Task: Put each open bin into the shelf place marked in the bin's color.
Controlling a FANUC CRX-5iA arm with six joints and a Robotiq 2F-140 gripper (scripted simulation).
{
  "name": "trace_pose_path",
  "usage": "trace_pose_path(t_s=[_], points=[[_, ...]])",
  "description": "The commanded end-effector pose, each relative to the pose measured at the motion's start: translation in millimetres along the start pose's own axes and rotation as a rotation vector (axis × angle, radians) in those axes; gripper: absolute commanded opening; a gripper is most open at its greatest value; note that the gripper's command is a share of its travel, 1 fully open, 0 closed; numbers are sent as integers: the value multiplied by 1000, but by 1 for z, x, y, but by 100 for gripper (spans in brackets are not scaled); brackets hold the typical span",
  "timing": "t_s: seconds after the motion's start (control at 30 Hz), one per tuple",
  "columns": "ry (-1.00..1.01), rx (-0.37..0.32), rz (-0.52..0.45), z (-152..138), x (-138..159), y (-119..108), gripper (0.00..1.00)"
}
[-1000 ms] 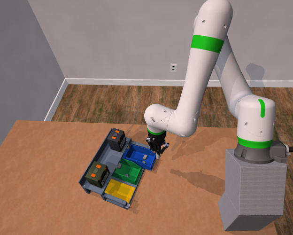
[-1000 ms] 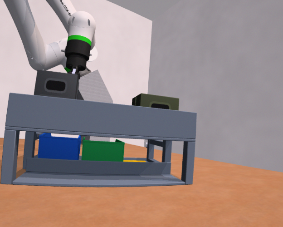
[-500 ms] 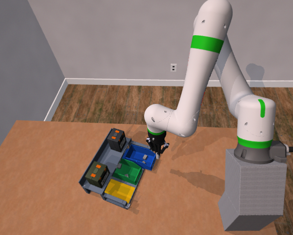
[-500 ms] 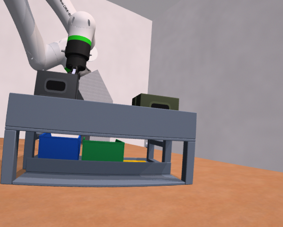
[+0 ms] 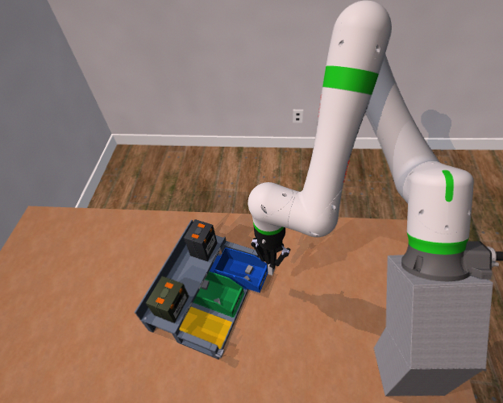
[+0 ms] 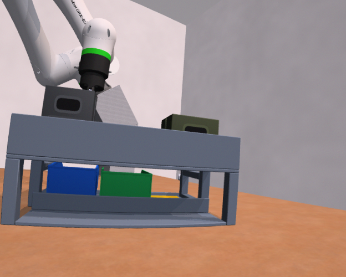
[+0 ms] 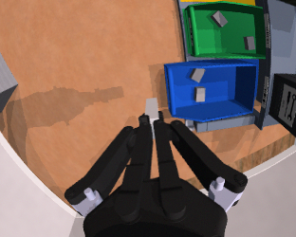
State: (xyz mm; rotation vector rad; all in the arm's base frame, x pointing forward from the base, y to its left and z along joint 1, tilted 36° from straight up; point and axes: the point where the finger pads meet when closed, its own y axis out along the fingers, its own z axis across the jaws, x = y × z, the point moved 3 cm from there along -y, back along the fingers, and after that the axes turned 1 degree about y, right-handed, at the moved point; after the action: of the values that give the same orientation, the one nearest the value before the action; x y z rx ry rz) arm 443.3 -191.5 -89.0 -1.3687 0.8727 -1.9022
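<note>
Wrist view, lower centre: gripper (image 5: 272,268) (image 6: 91,88) (image 7: 152,106) fingers together, nothing between them, tips just off the blue bin's front. Blue bin (image 5: 239,268) (image 6: 72,180) (image 7: 213,90), right of centre, sits in the shelf (image 5: 164,267) (image 6: 123,144) (image 7: 228,124) row but juts past the front edge; two parts inside. Level or propped on the lip: cannot tell. Beyond it, upper right, green bin (image 5: 220,293) (image 6: 126,184) (image 7: 228,33) sits farther in, also with two parts. Yellow mark (image 5: 205,327) (image 6: 164,196) (image 7: 223,1) lies past that, at the top edge.

Judgement: both bins placed roughly; step in hand is seating blue. Next: low, straight push on its front with closed fingers, then recheck centring. Risk: skewing blue into green.
</note>
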Motion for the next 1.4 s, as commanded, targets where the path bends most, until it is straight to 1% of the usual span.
trace_pose_path(t_s=[0.0,0.13,0.2,0.7,0.77,1.1,1.37], points=[[0,2,0,0,0,9,0],[0,2,0,1,0,21,0],[0,2,0,1,0,21,0],[0,2,0,1,1,69,0],[0,2,0,1,1,69,0],[0,2,0,1,2,90,0],[0,2,0,1,2,93,0]])
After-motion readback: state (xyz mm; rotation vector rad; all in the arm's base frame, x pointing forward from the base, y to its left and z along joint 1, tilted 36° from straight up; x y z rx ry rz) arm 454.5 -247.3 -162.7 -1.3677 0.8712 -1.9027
